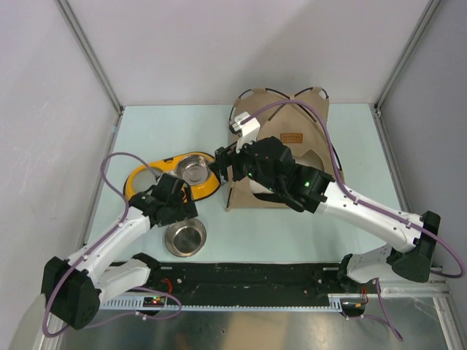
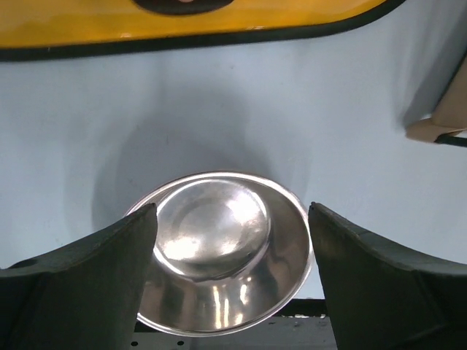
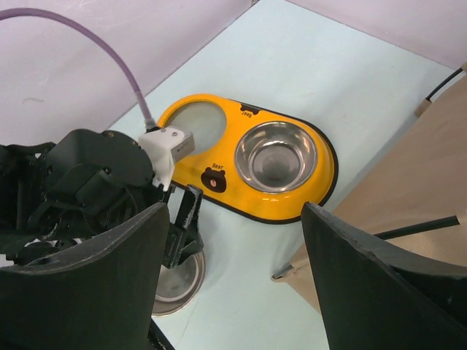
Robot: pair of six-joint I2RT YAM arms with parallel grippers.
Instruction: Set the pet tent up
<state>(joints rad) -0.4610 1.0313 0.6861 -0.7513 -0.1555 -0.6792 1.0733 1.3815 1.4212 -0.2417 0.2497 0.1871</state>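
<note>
Hovering wide open and empty, the left gripper (image 2: 232, 215) has a loose round steel bowl (image 2: 219, 251) between its fingers in its wrist view. The right wrist view shows the right gripper (image 3: 233, 211) also spread wide and empty, facing the yellow two-hole feeder (image 3: 225, 142). The flat beige fabric pet tent (image 1: 273, 120) lies just beside the right gripper, partly hidden under the right arm.

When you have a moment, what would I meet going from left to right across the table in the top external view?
Yellow double-bowl feeder: empty hole → seated steel bowl → pet tent. The loose steel bowl lies within the feeder's span, so I leave it out.
</note>
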